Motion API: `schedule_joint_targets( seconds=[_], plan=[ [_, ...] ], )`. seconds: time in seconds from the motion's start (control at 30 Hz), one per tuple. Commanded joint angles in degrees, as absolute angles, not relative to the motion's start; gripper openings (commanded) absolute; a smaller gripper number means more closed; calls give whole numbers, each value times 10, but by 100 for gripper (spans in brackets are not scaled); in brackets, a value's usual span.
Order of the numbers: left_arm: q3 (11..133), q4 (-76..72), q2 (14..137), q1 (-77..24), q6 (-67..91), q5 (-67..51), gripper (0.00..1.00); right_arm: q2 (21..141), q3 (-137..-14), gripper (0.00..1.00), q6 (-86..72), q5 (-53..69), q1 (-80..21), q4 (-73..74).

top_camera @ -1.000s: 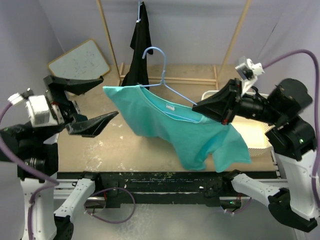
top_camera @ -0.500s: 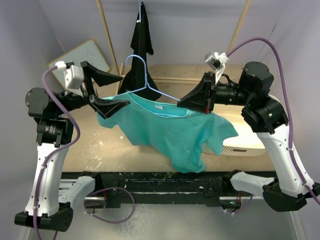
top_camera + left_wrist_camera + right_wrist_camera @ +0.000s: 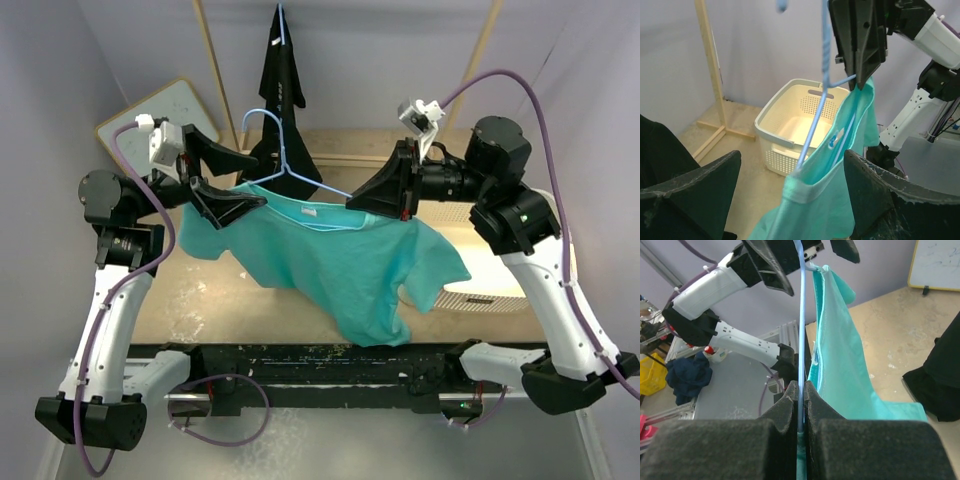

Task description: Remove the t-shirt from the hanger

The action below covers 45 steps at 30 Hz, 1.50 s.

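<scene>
left fingers [image 3: 240,203]: apart, wide. One sits on each side of the t-shirt's [image 3: 340,260] left shoulder end. In the left wrist view the cloth hangs in the gap between them [image 3: 875,195]. No clear touch.
right fingers [image 3: 385,190]: together, clamped on the hanger [image 3: 290,170] wire at the other shoulder. In the right wrist view the blue wire runs straight into the closed tips [image 3: 790,396], with teal cloth just beside it.
hanger: light blue wire, held up in the air and tilted. Its hook points up, toward the rear left, close to the black garment [image 3: 280,80]. Cannot tell if the hook touches anything.
t-shirt: teal, on the hanger, collar on the wire. It is stretched between the two arms over the middle of the counter [image 3: 200,290]. The body drapes down toward the near edge. Cannot tell if the hem touches the counter.
basket [image 3: 490,285]: white, perforated, on the counter at the right, below the right arm.
black garment: hangs from the rack [image 3: 212,70] at the back, centre.
rack: wooden frame along the counter's far side.
whiteboard [image 3: 160,115]: leans at the rear left.
counter: tan, scuffed with white marks.
</scene>
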<state>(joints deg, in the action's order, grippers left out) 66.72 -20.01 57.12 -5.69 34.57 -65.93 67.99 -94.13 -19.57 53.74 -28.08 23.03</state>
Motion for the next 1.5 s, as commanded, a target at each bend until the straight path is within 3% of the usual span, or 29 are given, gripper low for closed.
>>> schedule_joint_targets(
  seconds=[0.0, 0.5, 0.57, 0.6, 0.67, 0.7, 0.77, 0.83, 0.9, 1.13, 1.3, 1.43, 1.47],
  plan=[
    [665, -264, 563, -60, 367, -670, 86, 689, -940, 0, -191, 553, -281, 195],
    [664, -261, 608, -105, 356, -677, 82, 709, -923, 0, -224, 612, -281, 144],
    [668, -261, 613, -113, 352, -674, 70, 712, -924, 0, -223, 610, -281, 148],
    [670, -261, 613, -115, 350, -672, 54, 713, -924, 0, -222, 608, -281, 151],
    [672, -260, 610, -115, 347, -666, 12, 714, -925, 2, -217, 601, -281, 158],
    [672, -253, 606, -115, 340, -661, 0, 713, -925, 7, -214, 596, -281, 163],
    [672, -219, 592, -115, 310, -651, 0, 707, -923, 29, -206, 572, -281, 180],
    [674, -173, 576, -115, 272, -639, 0, 694, -918, 57, -196, 542, -281, 199],
    [679, -110, 555, -115, 220, -613, 0, 680, -917, 66, -172, 479, -281, 233],
    [695, 2, 492, -115, 136, -559, 0, 605, -863, 71, -136, 240, -281, 315],
    [720, 35, 481, -115, 126, -565, 0, 555, -816, 75, -104, 254, -281, 325],
    [738, 61, 481, -115, 114, -568, 0, 538, -803, 71, -98, 253, -281, 337],
    [738, 62, 479, -115, 114, -567, 0, 535, -799, 65, -98, 248, -281, 338]
  ],
)
